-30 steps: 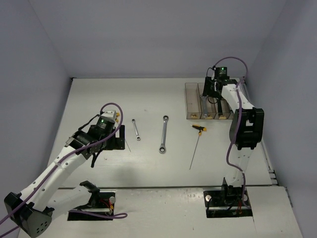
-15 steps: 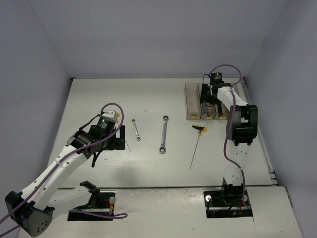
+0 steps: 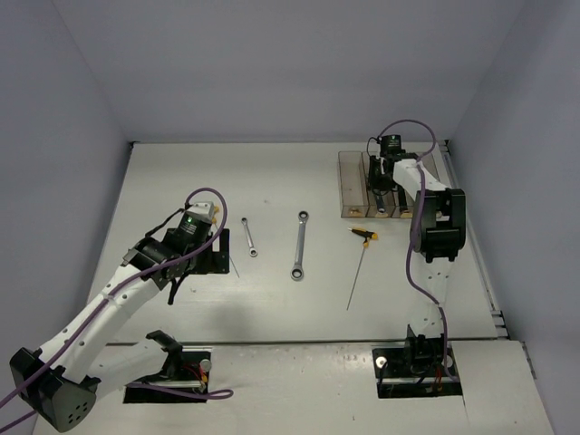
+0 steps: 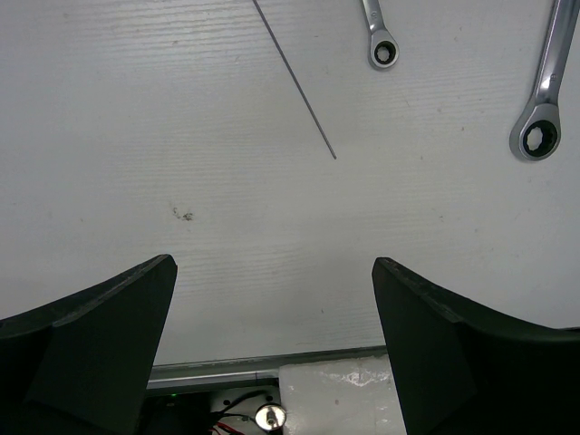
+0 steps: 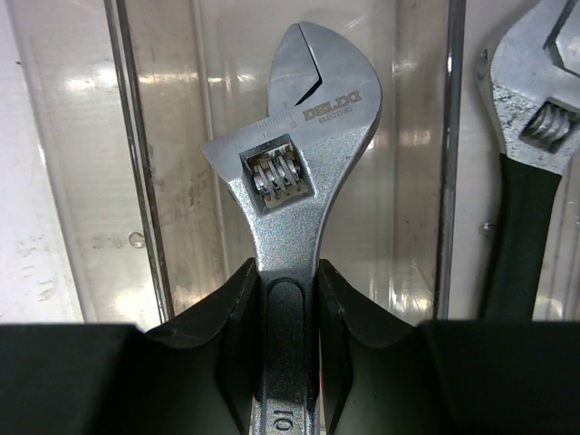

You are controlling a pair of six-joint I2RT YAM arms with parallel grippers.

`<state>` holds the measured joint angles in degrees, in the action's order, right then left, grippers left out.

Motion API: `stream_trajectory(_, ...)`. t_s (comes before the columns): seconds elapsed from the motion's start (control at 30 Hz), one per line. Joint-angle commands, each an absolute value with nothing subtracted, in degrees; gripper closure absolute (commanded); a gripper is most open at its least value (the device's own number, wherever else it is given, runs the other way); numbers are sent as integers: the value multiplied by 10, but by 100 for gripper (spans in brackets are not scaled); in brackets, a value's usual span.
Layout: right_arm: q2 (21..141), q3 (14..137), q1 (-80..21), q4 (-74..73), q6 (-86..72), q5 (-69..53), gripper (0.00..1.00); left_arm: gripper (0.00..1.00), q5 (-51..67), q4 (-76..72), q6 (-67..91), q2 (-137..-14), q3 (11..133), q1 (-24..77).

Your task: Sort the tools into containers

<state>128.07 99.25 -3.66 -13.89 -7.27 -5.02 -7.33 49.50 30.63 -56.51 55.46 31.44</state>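
My right gripper (image 5: 288, 308) is shut on the handle of a silver adjustable spanner (image 5: 304, 163) and holds it head-first inside one clear bin (image 5: 136, 163) of the row of bins (image 3: 349, 186). A black-handled spanner (image 5: 521, 181) lies in the bin to its right. My left gripper (image 4: 272, 267) is open and empty, above bare table. A small silver wrench (image 3: 248, 236), a longer ratchet wrench (image 3: 300, 245) and a T-handle driver (image 3: 358, 263) with a yellow grip lie mid-table. A thin rod (image 4: 294, 77) lies beyond the left fingers (image 4: 91, 335).
The bins stand at the far right, close to the table's right edge. A black mount plate (image 3: 210, 254) lies beneath the left wrist. The arm bases (image 3: 412, 362) sit at the near edge. Grey walls close the table on three sides.
My right gripper has moved down over the bins and has just closed on the silver spanner. The left arm has hardly moved.
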Motion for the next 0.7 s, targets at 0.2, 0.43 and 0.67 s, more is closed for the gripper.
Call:
stream_trajectory(0.2, 1194, 1044, -55, -133, -39, -9, 100, 13, -75, 489, 318, -563, 552, 312)
stream_trajectory(0.43, 1147, 1071, -50, -129, -23, -13, 100, 13, -76, 487, 318, -566, 552, 312)
stream_trajectory(0.67, 1116, 1077, -38, -123, -12, -5, 100, 13, -75, 486, 315, -569, 551, 312)
